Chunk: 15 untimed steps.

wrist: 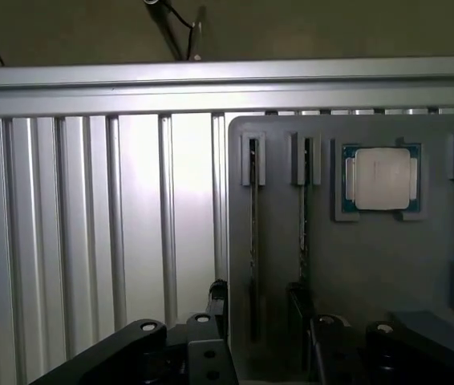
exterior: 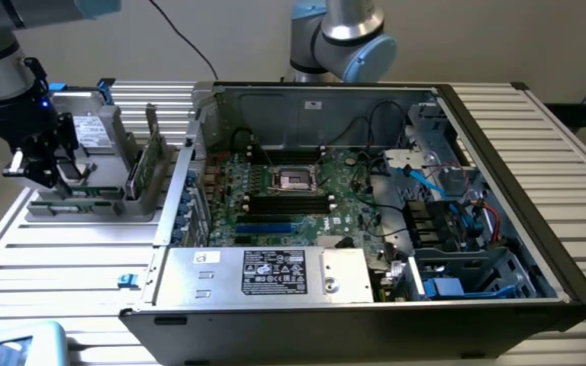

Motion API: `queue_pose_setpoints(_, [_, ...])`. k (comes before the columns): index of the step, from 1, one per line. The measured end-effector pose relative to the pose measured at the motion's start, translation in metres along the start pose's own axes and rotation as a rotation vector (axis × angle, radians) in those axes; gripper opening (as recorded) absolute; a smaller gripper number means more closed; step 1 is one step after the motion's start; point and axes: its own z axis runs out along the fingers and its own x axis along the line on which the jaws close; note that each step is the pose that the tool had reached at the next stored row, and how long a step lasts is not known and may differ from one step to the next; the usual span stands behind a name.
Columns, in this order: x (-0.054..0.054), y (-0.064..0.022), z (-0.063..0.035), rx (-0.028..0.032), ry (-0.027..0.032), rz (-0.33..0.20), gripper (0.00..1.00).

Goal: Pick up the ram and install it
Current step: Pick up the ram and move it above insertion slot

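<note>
claw (exterior: 40,169): wide open, empty, above tray (wrist: 371,281) | ram (wrist: 253,233): on edge in a tray slot, second stick (wrist: 303,224) beside it, CPU (wrist: 382,180) near | handling: likely light, stiff, fragile; pinch flat faces mid-length at top edge, clear of contacts

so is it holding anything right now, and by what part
nothing is held: the gripper is open over the grey holder, and the ram sticks stand on edge in its slots, ungripped
</note>
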Motion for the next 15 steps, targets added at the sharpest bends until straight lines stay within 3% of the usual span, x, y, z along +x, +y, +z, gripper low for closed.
queue_pose_setpoints(15, [0.001,-0.0018,0.0272,-0.0003,0.0002,0.000,0.43])
